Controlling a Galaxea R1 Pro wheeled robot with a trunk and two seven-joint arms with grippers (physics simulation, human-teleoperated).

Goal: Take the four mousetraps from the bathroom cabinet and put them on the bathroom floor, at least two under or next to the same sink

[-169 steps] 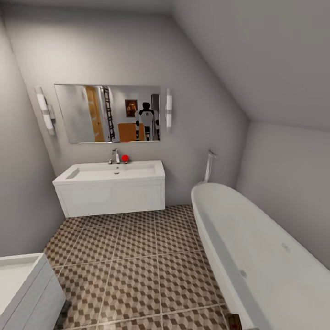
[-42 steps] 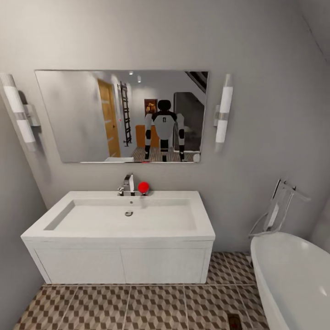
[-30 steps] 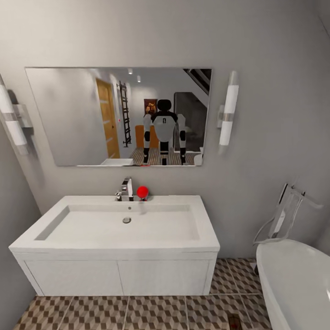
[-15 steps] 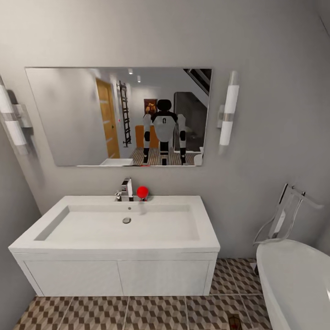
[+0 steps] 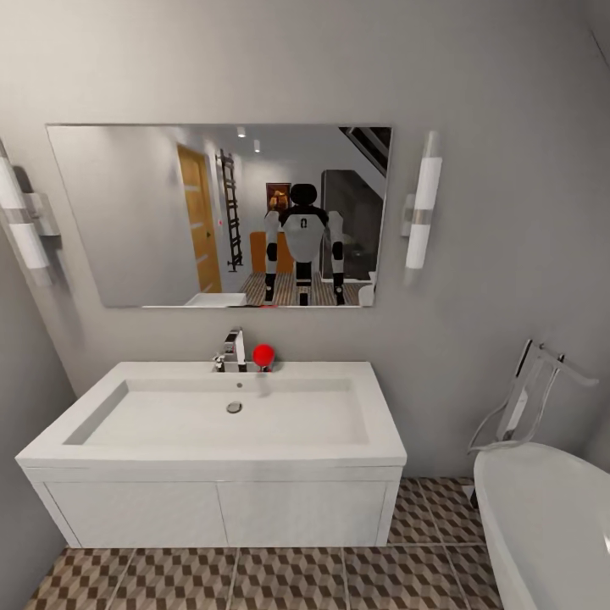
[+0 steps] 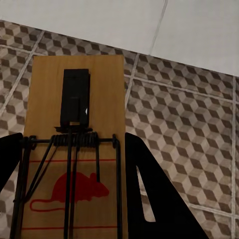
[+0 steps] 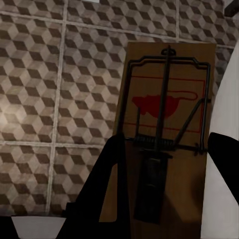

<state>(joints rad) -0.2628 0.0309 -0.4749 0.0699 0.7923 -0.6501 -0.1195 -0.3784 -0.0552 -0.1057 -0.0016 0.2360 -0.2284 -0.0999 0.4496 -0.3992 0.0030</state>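
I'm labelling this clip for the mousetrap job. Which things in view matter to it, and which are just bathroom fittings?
Part of the job:
- mousetrap in the left gripper
- mousetrap in the right gripper
- bathroom floor
- sink

Just there:
- mirror
- faucet
- red ball
- bathtub
- wall lamp

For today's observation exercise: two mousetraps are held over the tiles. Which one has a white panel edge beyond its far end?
The mousetrap in the left gripper: white panel lies past its end. The right gripper's mousetrap has only patterned tiles beyond it.

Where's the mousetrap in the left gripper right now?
In the left wrist view, the mousetrap sits clamped in the left gripper, held above the cube-patterned bathroom floor.
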